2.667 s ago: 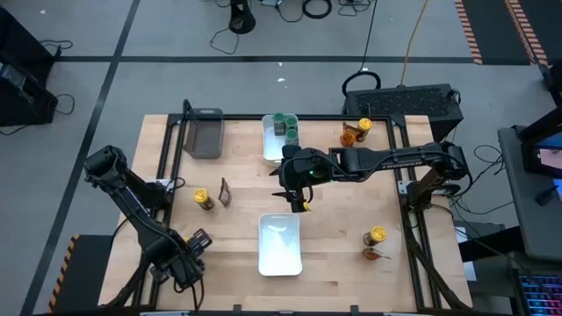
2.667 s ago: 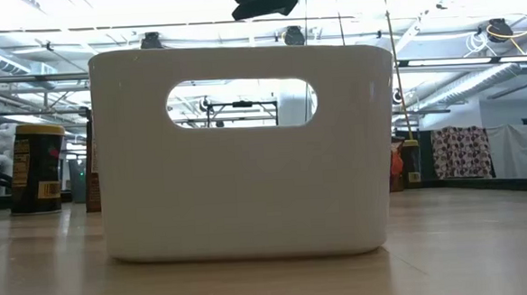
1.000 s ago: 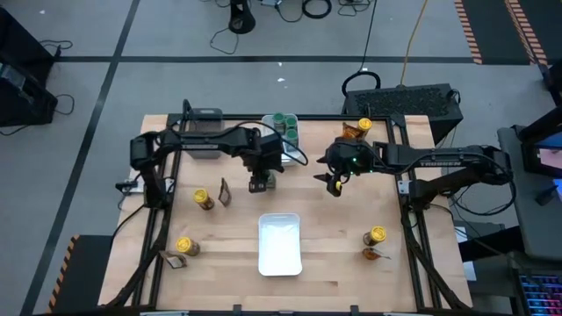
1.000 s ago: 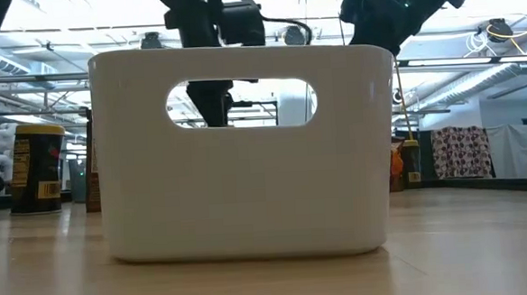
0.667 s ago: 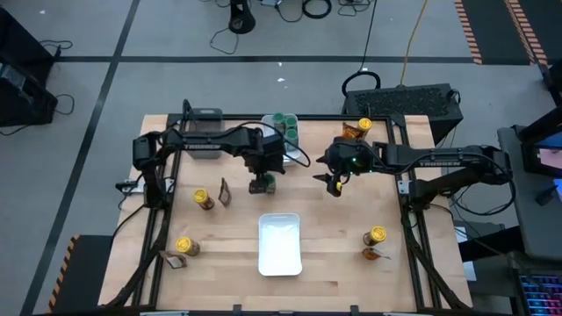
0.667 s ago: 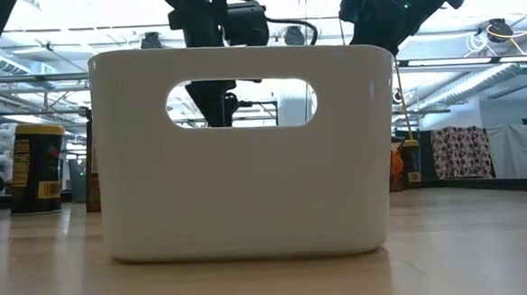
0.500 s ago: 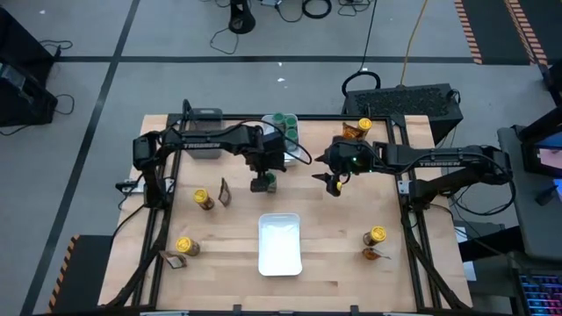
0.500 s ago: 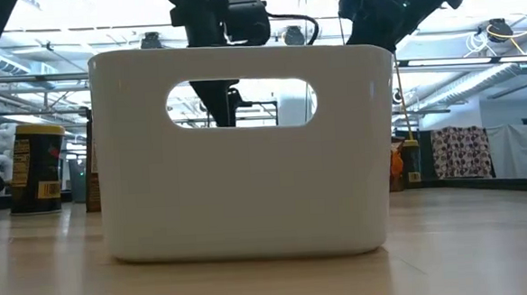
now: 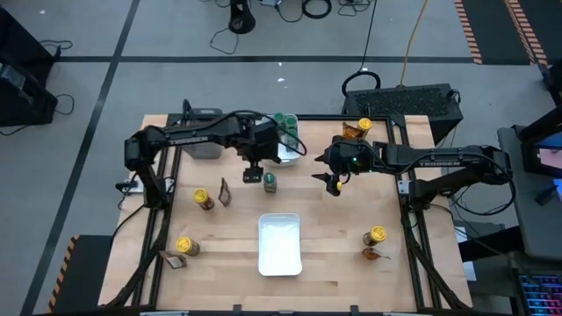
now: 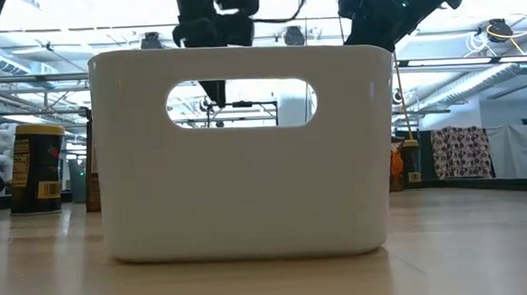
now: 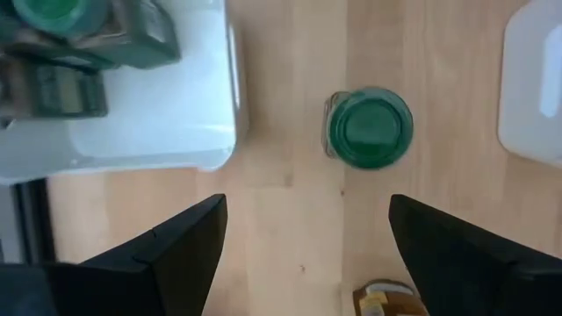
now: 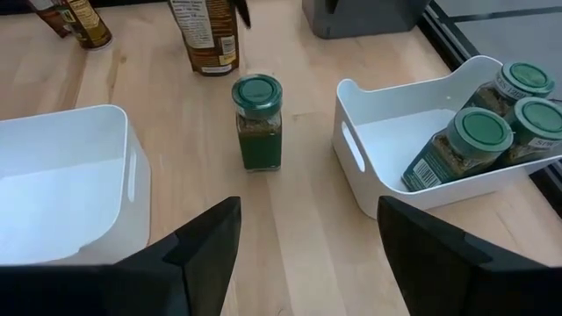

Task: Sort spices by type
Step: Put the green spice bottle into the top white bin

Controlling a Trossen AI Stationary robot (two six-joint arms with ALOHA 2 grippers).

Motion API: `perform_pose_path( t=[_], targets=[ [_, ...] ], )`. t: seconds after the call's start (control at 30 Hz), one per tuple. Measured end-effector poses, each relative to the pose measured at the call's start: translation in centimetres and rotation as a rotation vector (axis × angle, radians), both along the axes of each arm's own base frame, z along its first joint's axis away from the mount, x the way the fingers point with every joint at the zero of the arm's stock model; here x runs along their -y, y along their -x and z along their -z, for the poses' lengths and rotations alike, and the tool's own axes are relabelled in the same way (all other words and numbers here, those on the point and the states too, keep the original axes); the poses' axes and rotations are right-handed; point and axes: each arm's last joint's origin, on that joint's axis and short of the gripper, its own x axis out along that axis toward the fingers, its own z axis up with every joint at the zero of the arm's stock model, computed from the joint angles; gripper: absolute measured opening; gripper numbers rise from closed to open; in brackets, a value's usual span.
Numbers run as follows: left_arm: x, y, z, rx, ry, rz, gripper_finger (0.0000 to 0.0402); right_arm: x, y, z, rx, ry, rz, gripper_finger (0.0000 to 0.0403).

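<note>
A green-lidded spice jar (image 9: 270, 182) (image 11: 370, 127) (image 12: 257, 123) stands upright on its base on the wooden table, between the two white bins. My left gripper (image 9: 255, 170) (image 11: 303, 219) hangs open above it, just to its far left, touching nothing. My right gripper (image 9: 335, 184) (image 12: 307, 219) is open and empty, hovering to the jar's right. The far white bin (image 9: 279, 151) (image 12: 386, 140) holds three green-lidded jars. Yellow-lidded jars (image 9: 204, 200) (image 9: 378, 235) and brown packets (image 9: 225, 193) stand toward the table's sides.
An empty white bin (image 9: 280, 244) (image 10: 246, 157) sits at the table's near middle and fills the low view. A dark grey tray (image 9: 205, 133) is at the far left. More spices stand at the near left (image 9: 183, 246) and far right (image 9: 363, 127).
My left gripper has let go of the green-lidded jar and risen, drifting slightly toward the far edge. The jar, earlier covered by the fingers, now stands alone on the table. My right gripper has moved right and come lower.
</note>
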Motion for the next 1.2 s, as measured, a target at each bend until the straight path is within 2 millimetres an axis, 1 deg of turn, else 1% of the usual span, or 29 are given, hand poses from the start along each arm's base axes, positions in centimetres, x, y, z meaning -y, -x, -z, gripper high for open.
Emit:
perform_pose_path(
  t=[0.1, 0.2, 0.27, 0.4, 0.47, 0.6, 0.67, 0.77, 0.87, 0.97, 1.07, 1.2],
  targets=[
    [0.2, 1.7, -1.4, 0.029, -0.002, -0.026, 0.0322, 0.0, 0.0, 0.0, -0.001, 0.006, -0.003, 0.0249],
    [0.6, 3.9, -2.3, 0.078, -0.004, -0.057, 0.0322, 0.0, 0.0, 0.0, -0.003, 0.022, -0.014, 0.0249],
    [1.0, 5.3, -2.9, 0.166, -0.015, -0.079, 0.0322, 0.0, 0.0, 0.0, -0.006, 0.037, -0.025, 0.0249],
    [1.9, 8.5, -2.6, 0.326, -0.018, -0.133, 0.0322, 0.0, 0.0, 0.0, -0.007, 0.062, -0.042, 0.0249],
    [2.6, 9.9, -1.9, 0.412, -0.009, -0.160, 0.0322, 0.0, -0.1, -0.2, 0.010, 0.065, -0.041, 0.0249],
    [4.1, 12.1, -0.5, 0.636, 0.002, -0.154, 0.0322, 0.2, -0.8, -1.2, 0.135, 0.088, -0.039, 0.0249],
    [4.7, 13.0, 0.6, 0.732, 0.013, -0.151, 0.0322, 0.2, -1.1, -1.6, 0.192, 0.076, -0.027, 0.0249],
    [5.2, 14.1, 2.6, 0.823, 0.041, -0.162, 0.0322, 0.3, -1.7, -1.5, 0.226, 0.061, -0.023, 0.0249],
    [5.6, 14.8, 4.5, 0.896, 0.061, -0.170, 0.0322, 0.4, -2.3, -0.6, 0.186, 0.044, -0.018, 0.0249],
    [5.7, 15.0, 6.1, 0.957, 0.060, -0.165, 0.0322, 0.5, -3.4, 0.2, 0.149, 0.011, -0.004, 0.0249],
    [5.7, 15.1, 7.2, 0.995, 0.059, -0.162, 0.0322, 0.7, -5.1, 0.4, 0.102, -0.012, -0.012, 0.0249],
    [5.7, 15.3, 8.3, 1.019, 0.054, -0.156, 0.0322, 1.1, -7.9, 0.4, -0.020, -0.021, -0.024, 0.0249]
  ],
)
